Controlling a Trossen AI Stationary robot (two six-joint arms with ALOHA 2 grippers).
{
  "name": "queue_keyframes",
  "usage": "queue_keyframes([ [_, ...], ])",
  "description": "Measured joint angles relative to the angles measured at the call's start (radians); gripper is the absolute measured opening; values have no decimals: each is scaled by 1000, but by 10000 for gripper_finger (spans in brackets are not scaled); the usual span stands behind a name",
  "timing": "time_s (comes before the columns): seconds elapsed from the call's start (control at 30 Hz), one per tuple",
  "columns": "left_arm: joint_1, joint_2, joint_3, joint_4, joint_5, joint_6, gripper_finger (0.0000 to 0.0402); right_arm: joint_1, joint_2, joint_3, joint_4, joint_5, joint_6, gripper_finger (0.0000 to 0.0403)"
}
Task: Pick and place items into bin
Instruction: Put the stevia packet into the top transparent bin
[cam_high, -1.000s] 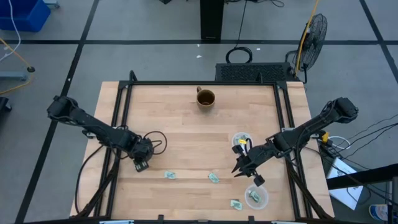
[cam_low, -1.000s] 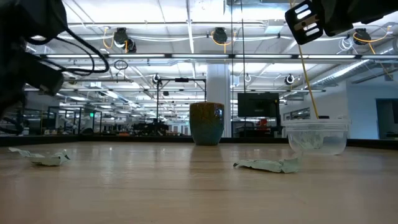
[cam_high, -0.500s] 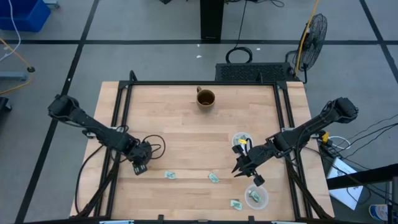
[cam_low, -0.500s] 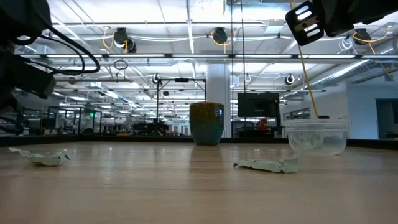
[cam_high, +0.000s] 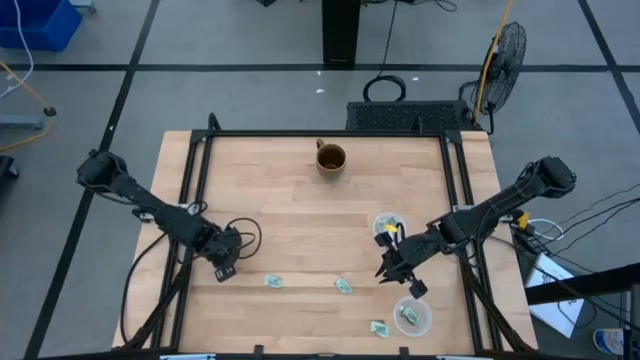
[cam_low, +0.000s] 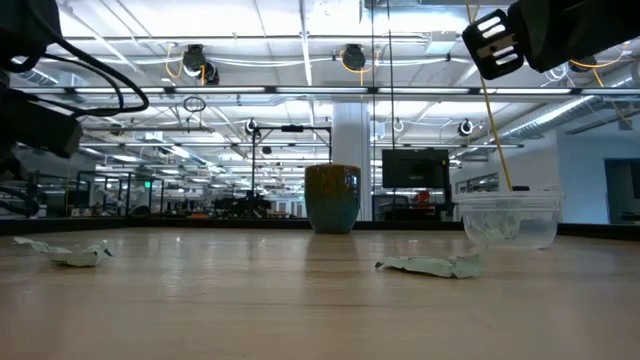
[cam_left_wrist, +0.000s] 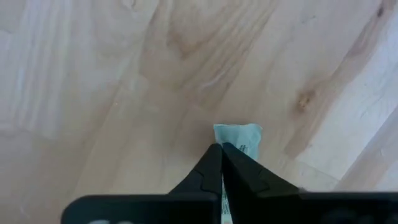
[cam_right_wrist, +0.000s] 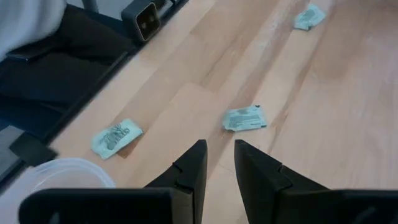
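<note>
Table (cam_high: 300, 230) centre bare | left hand (cam_left_wrist: 221, 149) shut above wrapper (cam_left_wrist: 239, 138) near left edge | right hand (cam_right_wrist: 219, 163) apart

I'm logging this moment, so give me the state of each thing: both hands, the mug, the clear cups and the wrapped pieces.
left hand: shut, empty, low over the table.
right hand: open, empty, raised above the table.
brown mug: upright.
front clear cup: upright, pale pieces inside.
rear clear cup: upright.
loose wrapped pieces: three lying flat on the table.
</note>
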Motion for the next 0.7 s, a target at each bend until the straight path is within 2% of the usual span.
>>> queue_keyframes([
  [0.1, 2, -1, 6, 37, -75, -7, 9, 1, 0, 0, 5, 150, 1, 75],
  [0.2, 15, 7, 42, 138, -256, -4, 4, 0, 0, 0, 4, 362, 29, 75],
  [0.27, 8, 0, 74, 249, -356, 46, 5, -8, 0, 0, -6, 425, 27, 75],
  [0.37, 25, 3, 107, 398, -542, 204, 3, -28, 0, -16, 19, 393, -16, 77],
  [0.4, 32, 2, 114, 459, -574, 263, 3, -37, 1, -27, 47, 375, -33, 80],
  [0.53, 92, 2, 126, 719, -621, 487, 4, -85, 1, -104, 216, 304, -52, 109],
  [0.7, 171, 37, 127, 955, -574, 720, 3, -149, 1, -207, 533, 267, -130, 163],
])
